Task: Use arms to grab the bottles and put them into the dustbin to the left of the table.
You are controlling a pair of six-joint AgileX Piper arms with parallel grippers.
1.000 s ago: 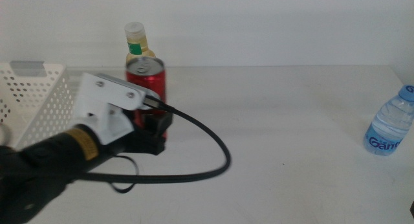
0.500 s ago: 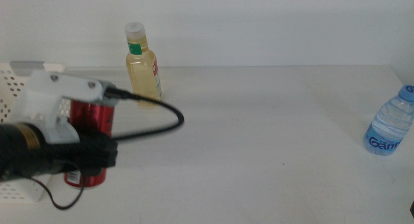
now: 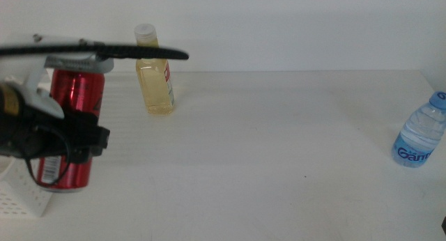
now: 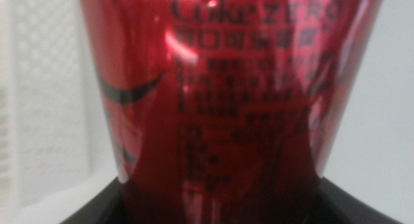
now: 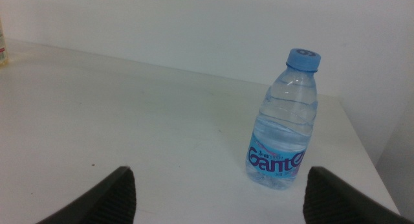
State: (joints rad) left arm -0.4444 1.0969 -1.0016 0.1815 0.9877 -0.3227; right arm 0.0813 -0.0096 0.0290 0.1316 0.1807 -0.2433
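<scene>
Matte white table (image 3: pixel 279 150); left hand (image 3: pixel 66 140) clamps glossy red can (image 3: pixel 73 122), right hand (image 5: pixel 217 188) gapes near ribbed water bottle (image 5: pixel 284 123).

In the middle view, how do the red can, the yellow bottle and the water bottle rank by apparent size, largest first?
1. Red can, held by the left gripper; it is nearest the camera, so its true size is unsure.
2. Yellow bottle.
3. Water bottle, cut by the picture's edge, only slightly smaller.
</scene>
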